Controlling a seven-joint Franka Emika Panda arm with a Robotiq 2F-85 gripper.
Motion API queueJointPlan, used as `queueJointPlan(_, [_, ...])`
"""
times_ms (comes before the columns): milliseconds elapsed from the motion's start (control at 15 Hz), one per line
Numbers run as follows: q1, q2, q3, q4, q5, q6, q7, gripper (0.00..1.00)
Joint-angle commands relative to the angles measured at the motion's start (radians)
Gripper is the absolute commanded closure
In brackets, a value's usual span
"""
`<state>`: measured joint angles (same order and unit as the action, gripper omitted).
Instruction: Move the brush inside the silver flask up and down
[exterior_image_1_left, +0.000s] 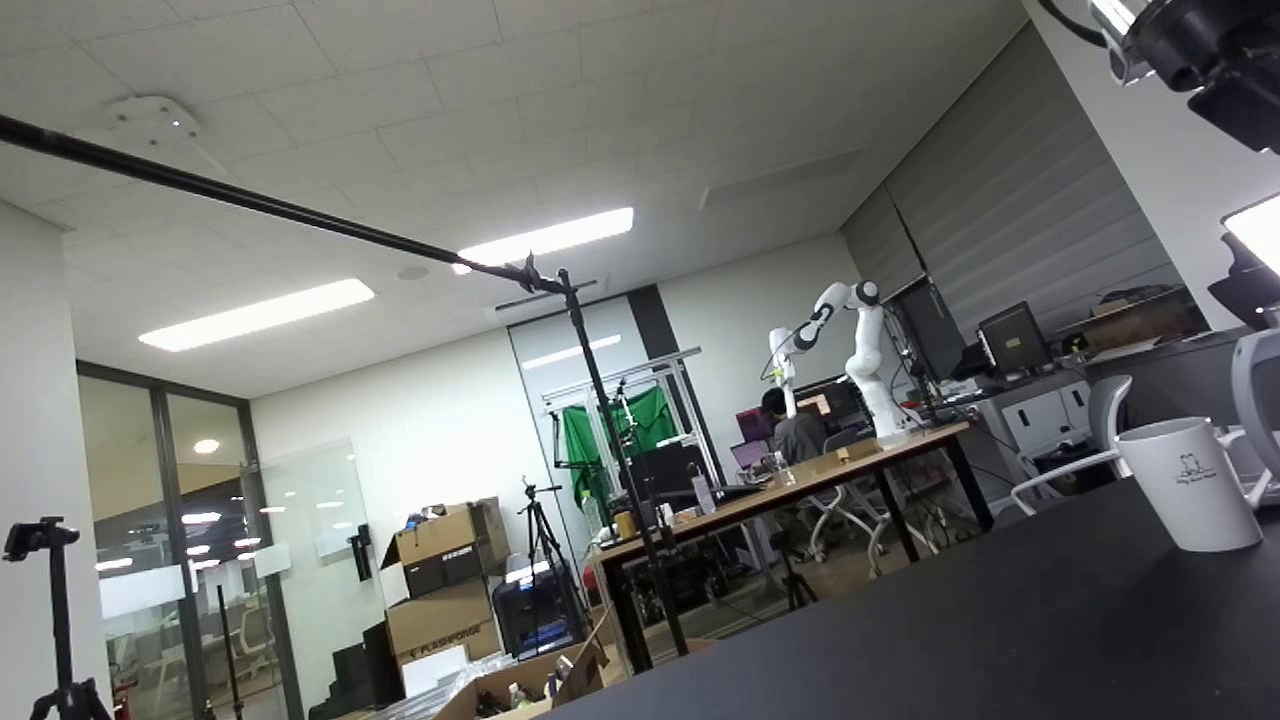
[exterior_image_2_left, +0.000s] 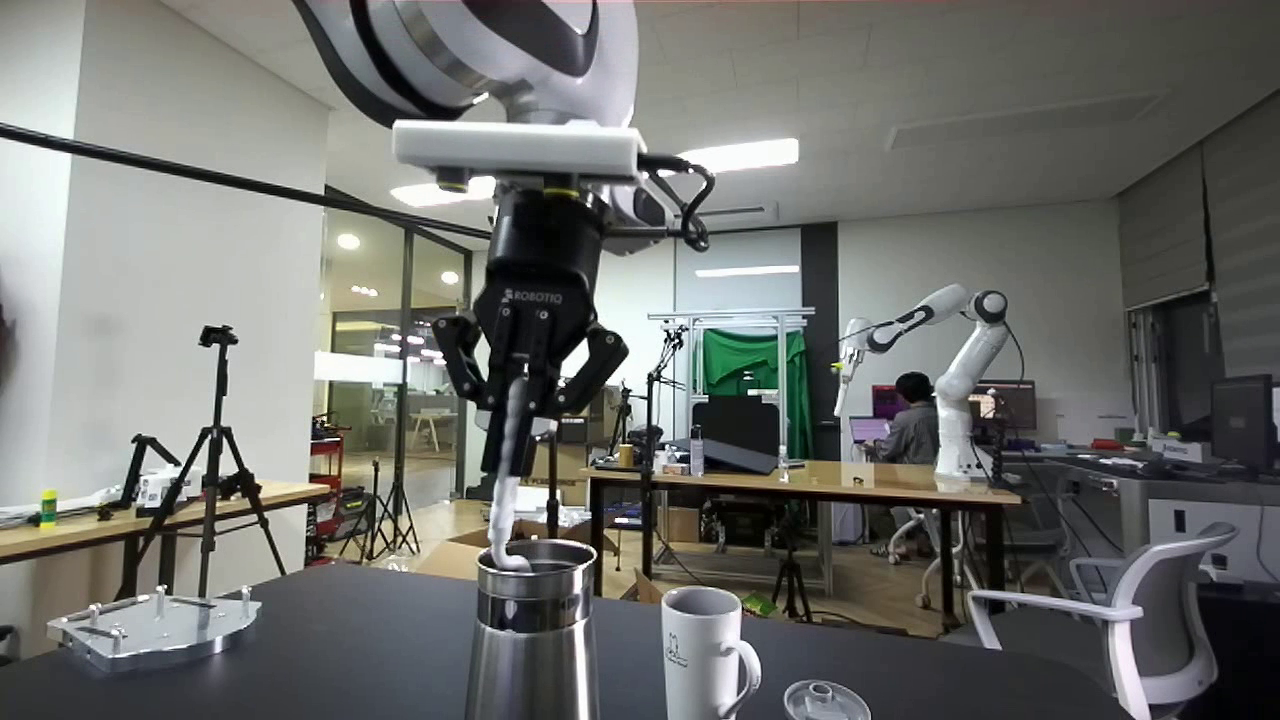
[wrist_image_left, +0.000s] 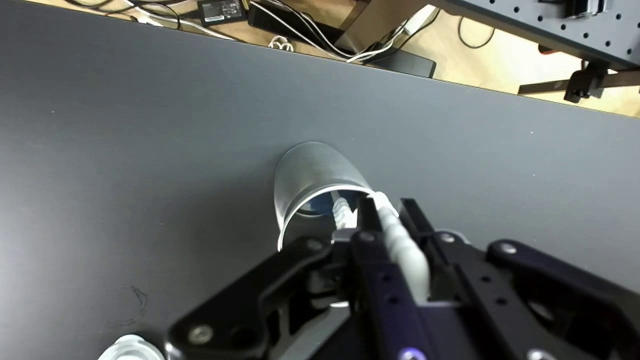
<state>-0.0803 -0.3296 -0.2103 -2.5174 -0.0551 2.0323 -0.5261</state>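
Foremost in the wrist view is the pincer (wrist_image_left: 390, 210), with both fingers brought together and clamped on the white, spiral-ribbed handle of the brush (wrist_image_left: 406, 252). From the pincer, the brush extends downward at a slight tilt and curves at the open mouth of the silver flask (exterior_image_2_left: 535, 660). A ribbed section of the brush is visible inside the mouth; its lower end is hidden. Contact between brush and rim cannot be determined. The flask stands upright on the table (wrist_image_left: 150, 100), set inward from the table edge that crosses the top of the wrist view. In an exterior view, the white mug (exterior_image_2_left: 697, 650) stands upright beside the flask, apart from it, inward from the far edge of the table. The transparent round lid (exterior_image_2_left: 825, 703) lies near the mug, on the side away from the flask, and is cut off by the frame. The silver plate (exterior_image_2_left: 165, 635), fitted with upright pegs, lies at the left edge of the table, well apart from the flask.
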Motion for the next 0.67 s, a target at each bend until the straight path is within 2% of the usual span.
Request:
queueJointPlan(0, [0.008, 0.016, 0.008, 0.009, 0.016, 0.020, 0.010, 0.96])
queueJointPlan(600, [0.018, -0.093, 0.046, 0.154, -0.016, -0.162, 0.008, 0.96])
